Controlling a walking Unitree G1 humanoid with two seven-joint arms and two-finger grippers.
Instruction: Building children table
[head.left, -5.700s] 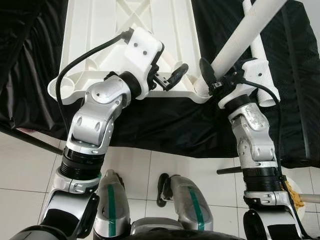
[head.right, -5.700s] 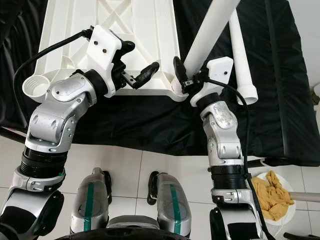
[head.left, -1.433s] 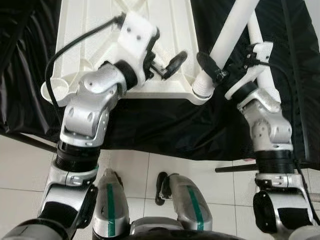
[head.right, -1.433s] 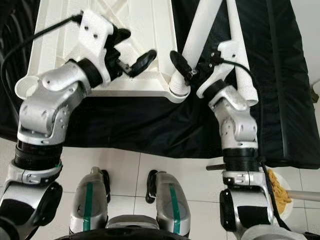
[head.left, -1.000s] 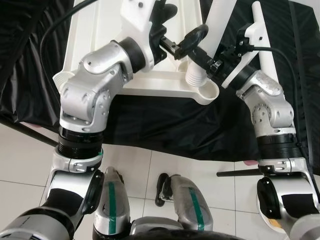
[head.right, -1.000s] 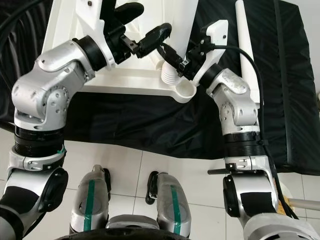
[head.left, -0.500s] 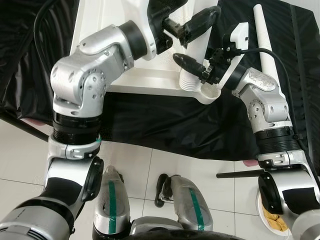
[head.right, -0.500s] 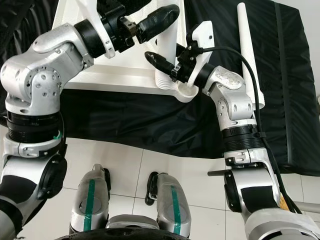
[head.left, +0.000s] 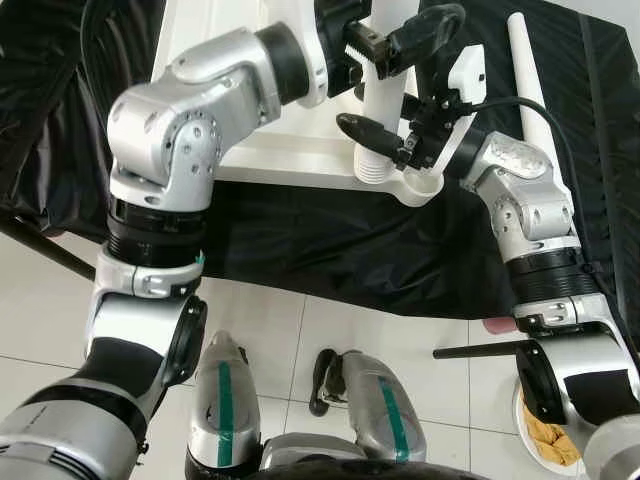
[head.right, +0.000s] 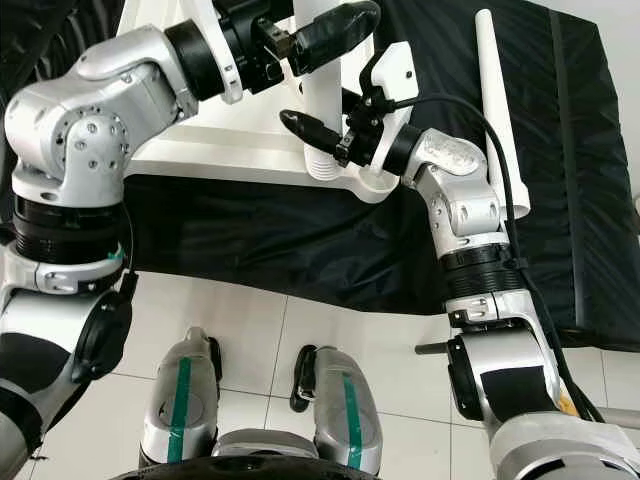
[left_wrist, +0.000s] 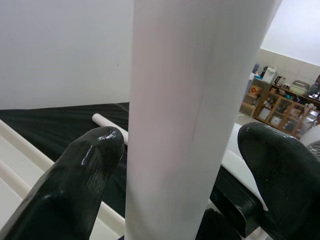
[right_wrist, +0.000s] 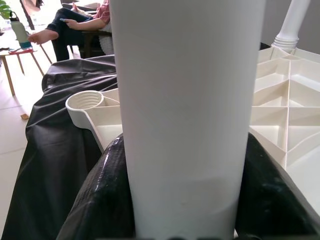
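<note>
Swung upright since earlier, leg (head.left: 385, 120) is gripped by right hand (head.left: 385, 140); left hand (head.left: 405, 40) open around it

You have the upturned tabletop (head.left: 240, 150) on the cloth (head.left: 330, 250), ahead of the robot | one leg (head.left: 383, 120) upright just left of the near-right corner socket (head.left: 428, 185) | right pincer (head.right: 322, 135) low around that leg, left pincer (head.left: 400, 45) higher | second leg (head.left: 535, 90) flat on the cloth, right of both
</note>
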